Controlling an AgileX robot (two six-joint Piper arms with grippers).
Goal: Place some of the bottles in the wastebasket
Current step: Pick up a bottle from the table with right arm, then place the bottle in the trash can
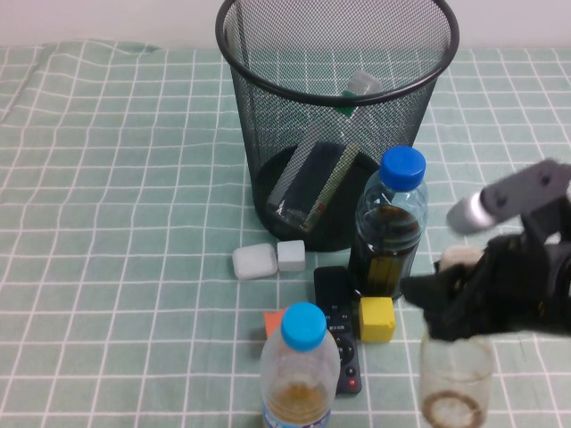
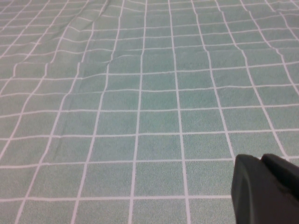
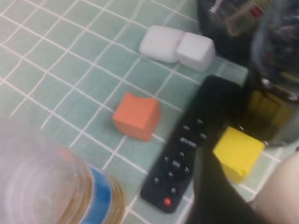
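Note:
The black wire-mesh wastebasket [image 1: 337,134] stands at the back centre. The taller bottle with the white cap [image 1: 361,86] lies inside it, leaning on the far wall. The small squat bottle [image 1: 456,385] stands at the front right, its cream cap [image 1: 460,259] showing above my right gripper [image 1: 451,287], which is shut around its neck. In the right wrist view one black finger [image 3: 215,196] lies next to the cream cap [image 3: 282,186]. My left gripper [image 2: 261,163] is shut and empty over bare cloth, out of the high view.
A blue-capped bottle of dark liquid [image 1: 390,227] stands just left of my right gripper. A clear blue-capped bottle [image 1: 301,370] stands at the front. A black remote [image 1: 337,334], a yellow block [image 1: 376,319], an orange block [image 1: 273,321] and two white blocks [image 1: 266,259] lie between them.

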